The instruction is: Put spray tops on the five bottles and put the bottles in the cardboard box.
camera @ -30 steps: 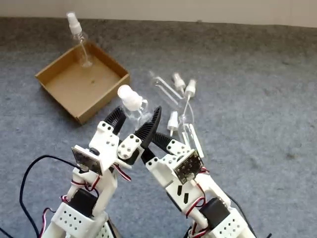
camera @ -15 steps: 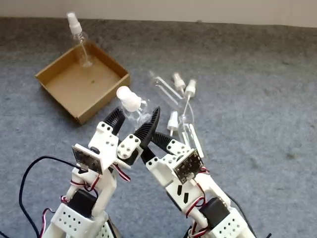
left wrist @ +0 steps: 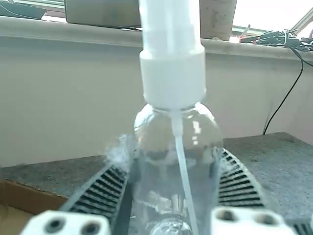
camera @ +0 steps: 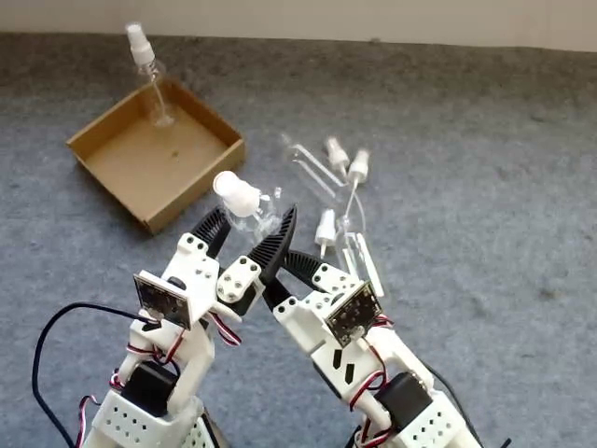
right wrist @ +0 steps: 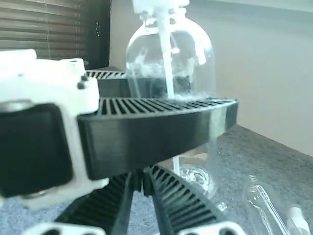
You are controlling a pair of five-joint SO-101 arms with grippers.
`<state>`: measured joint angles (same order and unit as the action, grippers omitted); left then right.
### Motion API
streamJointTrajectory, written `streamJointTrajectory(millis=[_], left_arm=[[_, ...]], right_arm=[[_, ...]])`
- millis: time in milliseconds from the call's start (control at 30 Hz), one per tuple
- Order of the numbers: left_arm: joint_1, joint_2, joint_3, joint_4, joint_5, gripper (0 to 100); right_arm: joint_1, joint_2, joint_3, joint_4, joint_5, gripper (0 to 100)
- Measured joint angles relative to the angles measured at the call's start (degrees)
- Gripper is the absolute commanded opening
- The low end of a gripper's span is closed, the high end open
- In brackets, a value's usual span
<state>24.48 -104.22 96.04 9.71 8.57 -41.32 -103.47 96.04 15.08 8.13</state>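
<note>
The left end effector [camera: 245, 227] is closed on a clear bottle [camera: 252, 213], gripped by its body between the two black ribbed fingers [camera: 214, 224]. A white spray top [camera: 233, 190] is fitted on this bottle, and its dip tube is seen running down inside the clear body in the left wrist view. In the high view the held bottle is tilted, with its top leaning toward 10 o'clock. Its base is held clear of the grey tabletop [camera: 485, 187]. The right end effector [right wrist: 142, 178] is closed on nothing, its two fingers pressed together. It is positioned just beside the left end effector at 4 o'clock of the held bottle, with its tip below one of the left fingers. The cardboard box [camera: 201, 191] is located at 10 o'clock of the held bottle, near it but apart. A second bottle [camera: 152, 77], also fitted with a spray top, is standing upright at the box's 12 o'clock corner. At 3 o'clock of the held bottle, a group of loose spray tops [camera: 357, 166] and empty bottles [camera: 311, 161] is laid on the tabletop. Three loose spray tops are counted in the high view. The empty bottles are lying on their sides, and their number cannot be determined.
</note>
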Motion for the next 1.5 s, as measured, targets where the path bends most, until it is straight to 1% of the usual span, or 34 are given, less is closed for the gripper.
streamJointTrajectory(millis=[1033, 1233, 1500], left_arm=[[0.00, 0.09, 0.00, 0.62, 0.00, 5], [1.85, 0.09, 0.00, 0.62, -0.09, 5], [2.29, 0.00, 0.00, -0.35, -0.09, 5]], right_arm=[[0.00, -0.09, 0.00, 2.02, 0.00, 1.2], [0.00, -0.09, 0.00, 2.02, 0.00, 1.2], [0.00, -0.09, 0.00, 2.02, 0.00, 1.2]])
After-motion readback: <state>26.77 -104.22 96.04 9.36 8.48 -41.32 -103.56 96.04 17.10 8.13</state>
